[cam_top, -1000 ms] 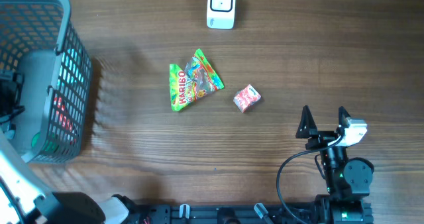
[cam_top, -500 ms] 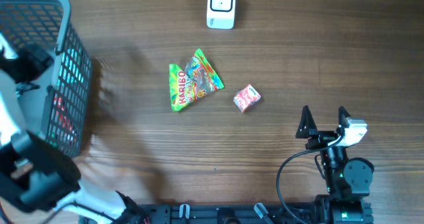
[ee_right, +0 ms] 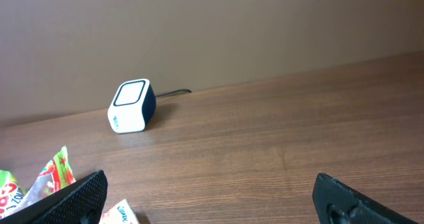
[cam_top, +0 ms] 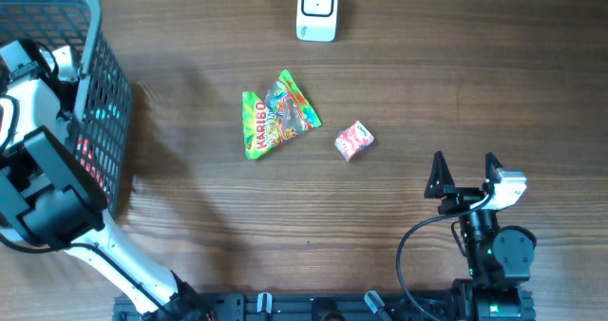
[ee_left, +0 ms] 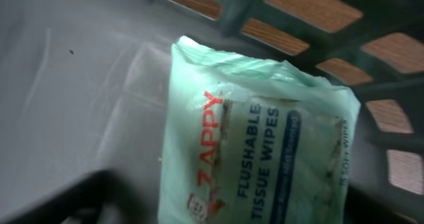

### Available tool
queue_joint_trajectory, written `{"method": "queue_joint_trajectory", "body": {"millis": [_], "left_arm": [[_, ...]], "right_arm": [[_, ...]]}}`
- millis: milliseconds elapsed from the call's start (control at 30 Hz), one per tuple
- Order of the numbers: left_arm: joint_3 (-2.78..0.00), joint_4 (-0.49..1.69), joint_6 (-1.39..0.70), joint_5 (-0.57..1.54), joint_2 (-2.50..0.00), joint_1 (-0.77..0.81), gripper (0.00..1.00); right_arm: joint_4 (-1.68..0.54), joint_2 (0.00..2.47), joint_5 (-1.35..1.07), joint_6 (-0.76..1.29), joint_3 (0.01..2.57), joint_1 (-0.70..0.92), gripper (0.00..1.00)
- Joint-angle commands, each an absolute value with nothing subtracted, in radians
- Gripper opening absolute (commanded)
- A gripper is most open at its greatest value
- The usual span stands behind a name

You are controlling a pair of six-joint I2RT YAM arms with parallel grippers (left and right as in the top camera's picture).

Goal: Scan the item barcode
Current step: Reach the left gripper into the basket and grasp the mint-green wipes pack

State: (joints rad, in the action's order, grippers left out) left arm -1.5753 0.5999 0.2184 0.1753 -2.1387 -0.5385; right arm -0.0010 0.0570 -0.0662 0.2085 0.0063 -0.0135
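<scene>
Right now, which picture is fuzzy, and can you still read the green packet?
Left wrist view: the wipes packet looks a little soft and slightly shiny, yet ZAPPY FLUSHABLE TISSUE WIPES still reads. Overhead view: sharp, and the Haribo bag lettering is clear. Right wrist view: the scanner is crisp under even light.

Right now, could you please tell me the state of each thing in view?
Basket: upright.
Wipes pack: lying inside basket.
Haribo bag: flat on table.
Pink packet: on table.
Scanner: standing, untouched.
Left gripper: inside basket, jaws unclear.
Right gripper: open, empty.
</scene>
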Motion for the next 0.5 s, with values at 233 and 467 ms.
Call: {"method": "queue_joint_trajectory", "body": {"millis": [233,467], "left_arm": [[-1.564,0.665,0.167,-0.113,-2.06,-0.535,0.04],[-1.577,0.694,-0.198,-0.116,-1.648,-0.523,0.04]], "right_arm": [[0.001,0.058,-0.052,0.21,0.005,-0.007,1.0],[0.001,0.058,-0.052,0.21,0.005,-0.007,1.0]]}}
